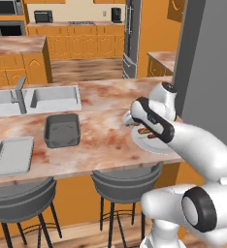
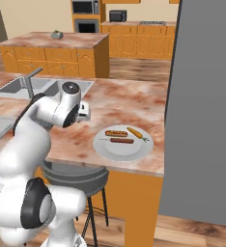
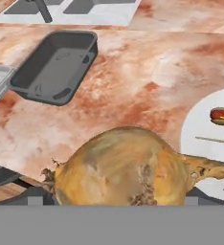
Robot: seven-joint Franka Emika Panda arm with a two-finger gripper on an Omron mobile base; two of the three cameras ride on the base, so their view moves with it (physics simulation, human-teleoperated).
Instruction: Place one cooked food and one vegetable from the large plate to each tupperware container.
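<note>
I have the hand [image 2: 87, 112] spread wide around a yellow onion [image 3: 121, 167], which sits between the finger tips at the bottom of the hand view, so I judge it held and not lying loose on the surface [image 1: 105, 140]. The hand sits above the bare marble, just beside the large plate [image 2: 122, 149] and on the side of it towards the containers. On the plate I count one hot dog, one skewered sausage and what looks like a carrot [image 2: 134, 132]. The thin line there is the sausage's skewer. The dark-grey tub [image 1: 62, 130] stands in front of the sink [image 1: 55, 97], well apart from the plate, and it looks empty from both the base and the hand cameras. The light-grey tray [image 1: 12, 155] lies beside the tub near the surface's edge, and it looks empty as well. So, as I read it, nothing has been delivered yet: the onion is the first item on its way, and after it a cooked piece must join it, then another vegetable and cooked piece must go to the other container.
</note>
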